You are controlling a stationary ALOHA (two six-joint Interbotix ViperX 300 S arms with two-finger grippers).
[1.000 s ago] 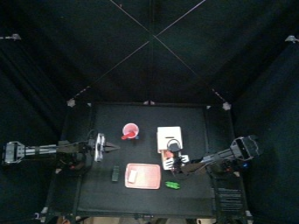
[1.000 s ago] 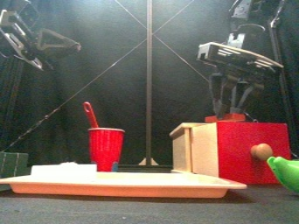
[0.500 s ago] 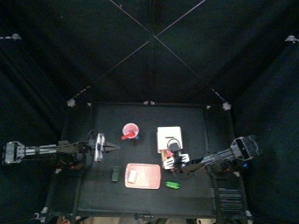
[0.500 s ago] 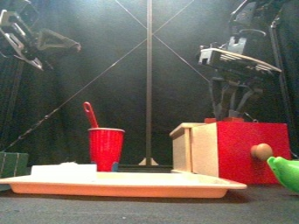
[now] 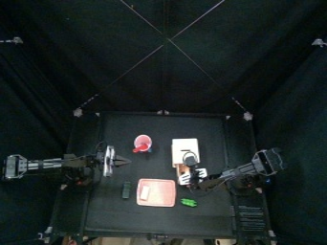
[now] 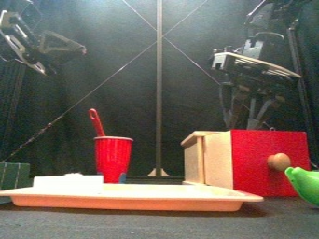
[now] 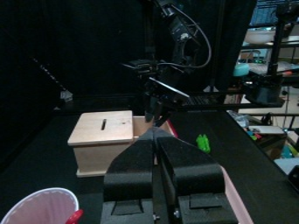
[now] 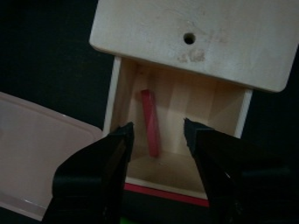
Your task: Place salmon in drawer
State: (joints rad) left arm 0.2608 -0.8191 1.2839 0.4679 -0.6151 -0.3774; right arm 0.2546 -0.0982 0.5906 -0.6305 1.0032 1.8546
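The table (image 5: 115, 129) carried a pink board (image 5: 155, 192) at its front, a red cup (image 5: 141, 144) further back, and the drawer (image 5: 186, 151) just right of the middle. The drawer's tray (image 8: 176, 131) stood pulled out of the wooden box (image 8: 201, 35). Inside that tray lay a thin pink strip, which I took for the salmon (image 8: 149, 118). Its long axis ran along the tray's sliding direction.

The right gripper (image 8: 160, 144) hung directly above the open tray. Its jaws were spread wide, with nothing between them, and the salmon showed through the gap. So the piece seemed already delivered, and the tray front lay just below the jaws. A push along the salmon's own axis would likely close the drawer.

The right arm was by far the nearer. The left gripper (image 7: 156, 157) hung well apart over the table's left side, its jaws together and empty.
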